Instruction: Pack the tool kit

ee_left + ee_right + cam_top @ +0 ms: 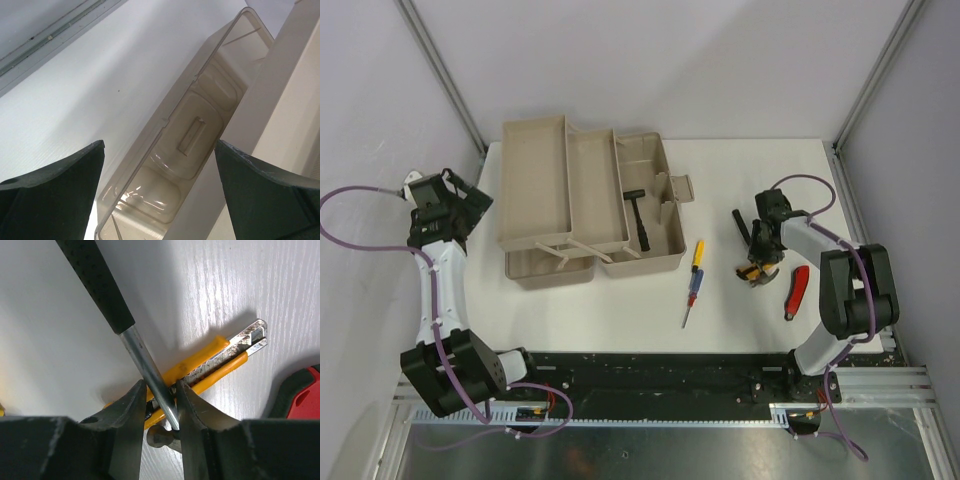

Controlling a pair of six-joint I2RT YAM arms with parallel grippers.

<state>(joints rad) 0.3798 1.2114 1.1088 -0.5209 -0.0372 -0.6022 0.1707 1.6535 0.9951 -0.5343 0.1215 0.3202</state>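
Beige plastic toolbox (640, 262) held just a black hammer (638, 220); right end effector (160, 400) was closing on a black-handled steel-shafted tool (97, 285), left end effector (159, 145) gaped empty, and a yellow and a red-blue screwdriver (692, 283) lay unpacked.

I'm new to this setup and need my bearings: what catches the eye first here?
The open toolbox on the far left half of the table, trays fanned out and a black hammer in its base, draws the eye first. To the right, the right gripper is closing on the steel shaft of a black-handled tool, over a yellow utility knife. Two screwdrivers and a red-handled tool lie loose nearby.
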